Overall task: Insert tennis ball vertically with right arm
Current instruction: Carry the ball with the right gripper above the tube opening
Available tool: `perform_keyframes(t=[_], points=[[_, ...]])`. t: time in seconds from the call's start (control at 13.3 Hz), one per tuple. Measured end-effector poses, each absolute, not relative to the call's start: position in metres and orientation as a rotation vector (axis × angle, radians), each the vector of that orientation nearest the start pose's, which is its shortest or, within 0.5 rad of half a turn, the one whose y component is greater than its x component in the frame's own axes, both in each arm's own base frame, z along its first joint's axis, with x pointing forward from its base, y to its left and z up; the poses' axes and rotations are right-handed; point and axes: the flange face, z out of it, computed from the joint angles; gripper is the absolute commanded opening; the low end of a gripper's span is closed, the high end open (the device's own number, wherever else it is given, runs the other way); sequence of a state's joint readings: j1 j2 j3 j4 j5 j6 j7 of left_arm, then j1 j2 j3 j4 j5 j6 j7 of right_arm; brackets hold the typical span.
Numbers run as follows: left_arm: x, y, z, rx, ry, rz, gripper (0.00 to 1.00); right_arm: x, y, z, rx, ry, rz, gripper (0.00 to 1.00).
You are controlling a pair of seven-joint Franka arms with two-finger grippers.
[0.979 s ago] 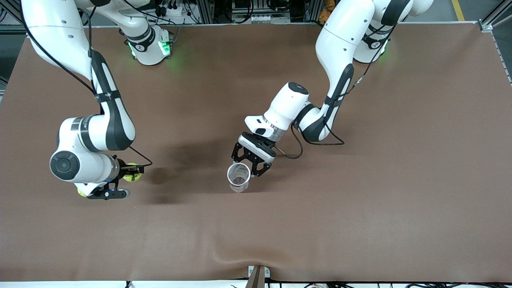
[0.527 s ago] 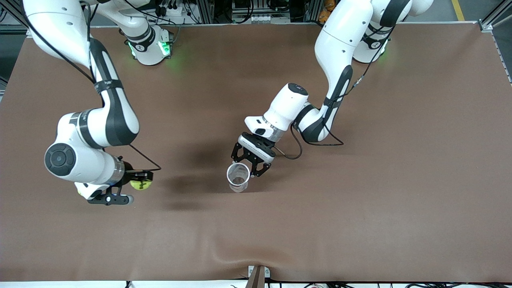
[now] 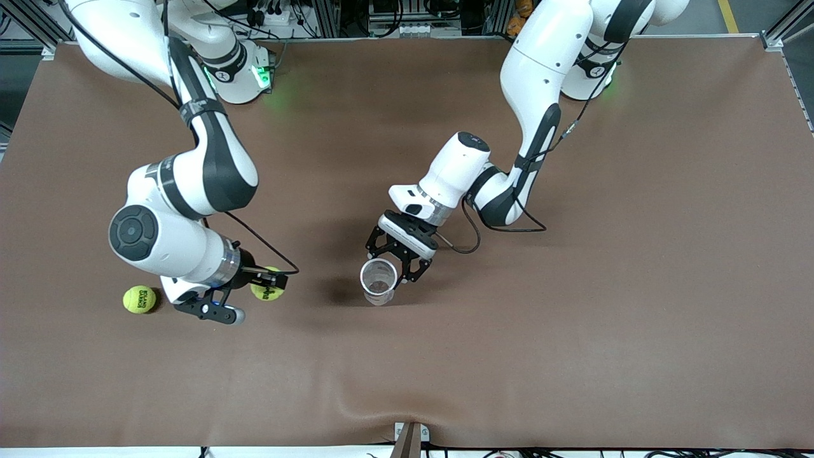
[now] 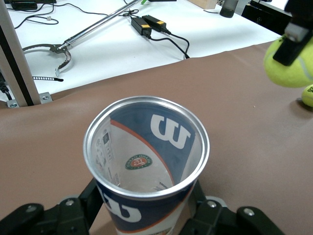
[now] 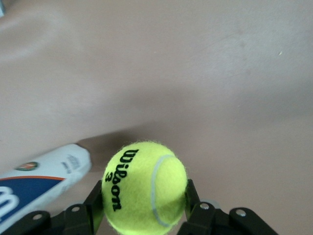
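Right gripper (image 3: pixel 275 285) clamping a tennis ball (image 5: pixel 145 188) above brown table (image 3: pixel 572 318), near the can (image 3: pixel 379 280); left gripper (image 3: pixel 389 266) straddling that can, grip unclear. Second ball (image 3: pixel 139 299) lying nearby.

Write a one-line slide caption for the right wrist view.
Right gripper holds a Wilson tennis ball above the brown table, the ball can upright at lower left.

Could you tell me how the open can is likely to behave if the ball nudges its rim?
The can is tall, narrow and empty, so probably light and tippy. The left hand flanks it, which may steady it. Its thin clear wall looks likely to flex.
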State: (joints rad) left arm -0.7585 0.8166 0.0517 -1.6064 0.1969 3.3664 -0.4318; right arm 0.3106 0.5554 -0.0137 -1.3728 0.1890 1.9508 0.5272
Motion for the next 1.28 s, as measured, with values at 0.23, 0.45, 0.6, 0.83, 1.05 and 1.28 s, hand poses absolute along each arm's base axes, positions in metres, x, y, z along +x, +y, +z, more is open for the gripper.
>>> perform_keyframes(t=[0.23,0.45,0.6,0.83,1.05,1.28], points=[[0.541,-0.503,0.262,-3.144,0.844,-1.461,0.72,0.677,0.254,0.419,-2.861,0.567,0.065,0.4],[0.543,-0.501,0.259,-3.14,0.843,-1.458,0.72,0.675,0.272,0.436,-2.763,0.687,0.091,0.4],[0.546,-0.497,0.255,-3.123,0.843,-1.457,0.72,0.673,0.284,0.448,-2.713,0.767,0.1,0.4],[0.546,-0.498,0.254,-3.097,0.861,-1.47,0.72,0.665,0.312,0.464,-2.66,0.878,0.105,0.4],[0.546,-0.499,0.254,-3.091,0.867,-1.472,0.72,0.66,0.328,0.468,-2.621,0.943,0.095,0.4],[0.546,-0.499,0.254,-3.091,0.867,-1.472,0.72,0.663,0.328,0.475,-2.588,0.981,0.07,0.4]])
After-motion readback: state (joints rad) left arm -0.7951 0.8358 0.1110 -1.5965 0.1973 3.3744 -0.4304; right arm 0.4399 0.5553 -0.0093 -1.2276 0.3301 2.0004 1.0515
